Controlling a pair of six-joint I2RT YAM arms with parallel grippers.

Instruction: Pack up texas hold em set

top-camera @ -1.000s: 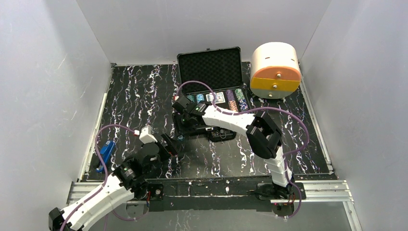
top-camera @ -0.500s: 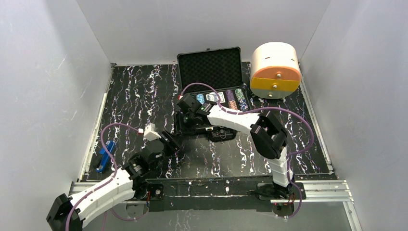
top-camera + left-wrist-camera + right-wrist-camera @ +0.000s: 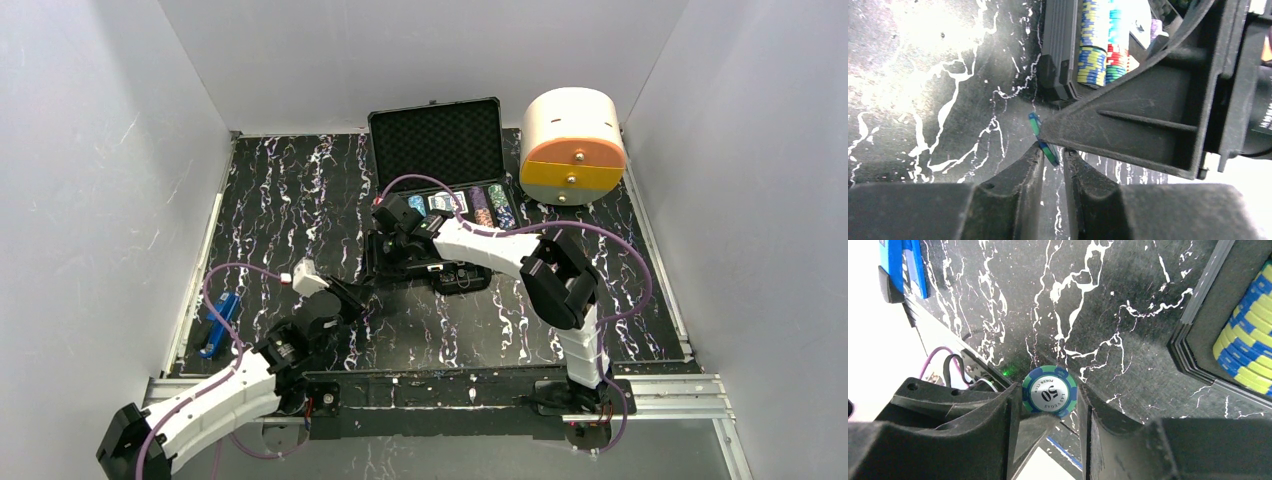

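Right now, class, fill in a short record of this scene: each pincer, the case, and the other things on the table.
right pincer: shut on green-and-blue chip marked 50, held by its rim
left pincer: jaws narrow beside what seems the same chip, seen edge-on; grip unclear
case: open, lid raised, far side of table
chip rows: inside the case
white-and-orange cylinder: right of case
blue tool: near the table's left edge

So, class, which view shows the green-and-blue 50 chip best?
Right wrist: the chip faces the camera, its 50 readable. Left wrist shows only its edge, partly hidden; top external cannot resolve it.
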